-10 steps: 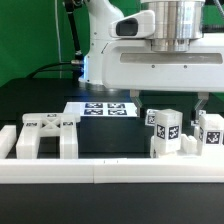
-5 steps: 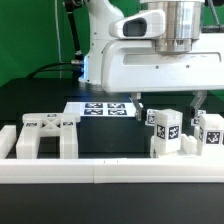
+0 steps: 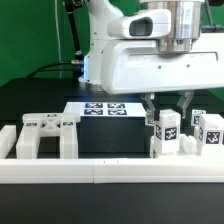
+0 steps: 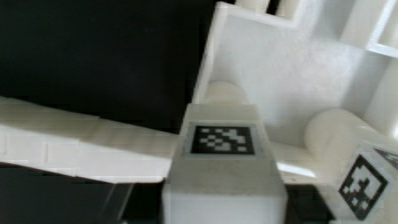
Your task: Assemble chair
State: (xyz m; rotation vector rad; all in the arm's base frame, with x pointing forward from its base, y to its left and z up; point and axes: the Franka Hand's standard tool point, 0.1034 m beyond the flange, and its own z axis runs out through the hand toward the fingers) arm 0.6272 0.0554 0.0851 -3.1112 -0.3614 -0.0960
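The chair is in loose white parts. A tagged upright piece (image 3: 167, 130) stands near the exterior view's right, just behind the rail. My gripper (image 3: 168, 110) has come down over it, one finger on each side of its top, closing on it. In the wrist view the same piece (image 4: 221, 150) fills the middle with its square tag facing the camera, and my gripper (image 4: 221, 205) is closing on its sides. A second tagged piece (image 3: 211, 132) stands close beside it on the right. A legged frame (image 3: 45, 136) stands at the left.
A long low white border rail (image 3: 100, 170) runs across the front. The marker board (image 3: 103, 108) lies flat on the black table behind the parts. The arm's large white body hangs over the middle and right.
The fingers stood wide apart on either side of the tagged piece; now they are closing in on it. That piece has turned a little; the other parts on the table have not moved.
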